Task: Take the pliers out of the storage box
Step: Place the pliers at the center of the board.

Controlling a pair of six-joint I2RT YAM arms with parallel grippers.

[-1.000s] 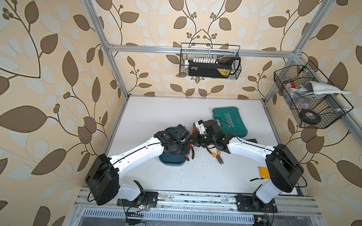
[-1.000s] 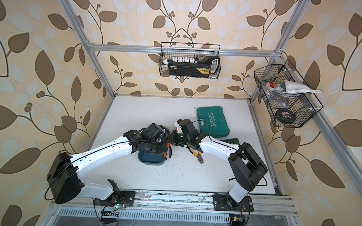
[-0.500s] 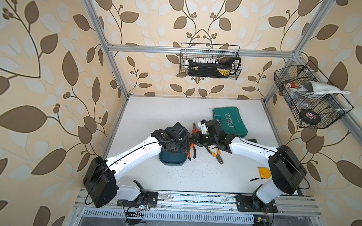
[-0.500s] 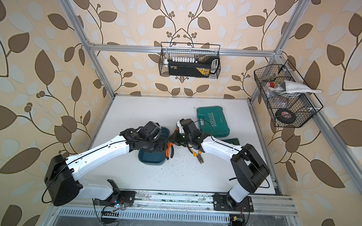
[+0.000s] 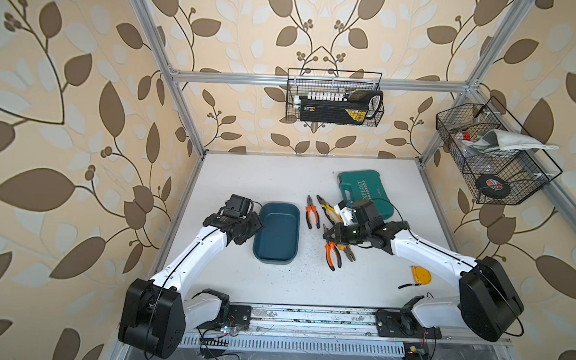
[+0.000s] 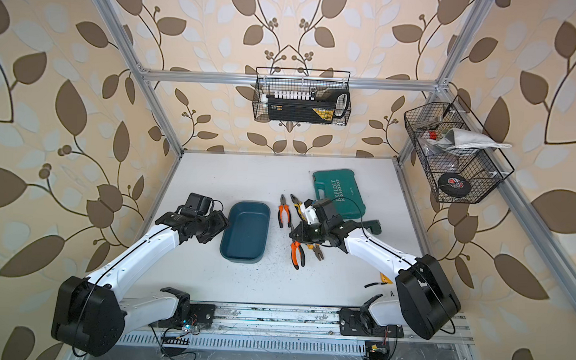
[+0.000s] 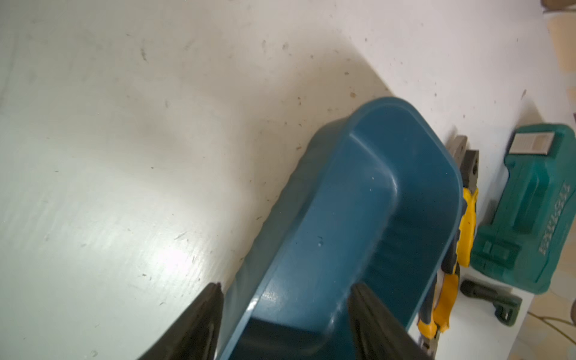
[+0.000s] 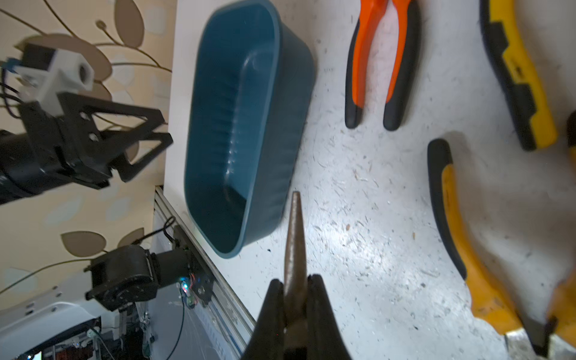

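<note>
lets go of last pliers with left hand [image 5: 256,226], now apart; keeps right hand [image 5: 328,235] clamped on them.

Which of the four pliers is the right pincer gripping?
The orange-handled pliers nearer the front edge, clamped by the long pointed nose in the right pincer; the other three lie free.

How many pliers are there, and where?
4, all outside the storage box: far orange pliers beside it; far yellow pliers partly under the right arm; near orange pliers, nose gripped in the right pincer; near yellow pliers alongside. The box looks empty.
</note>
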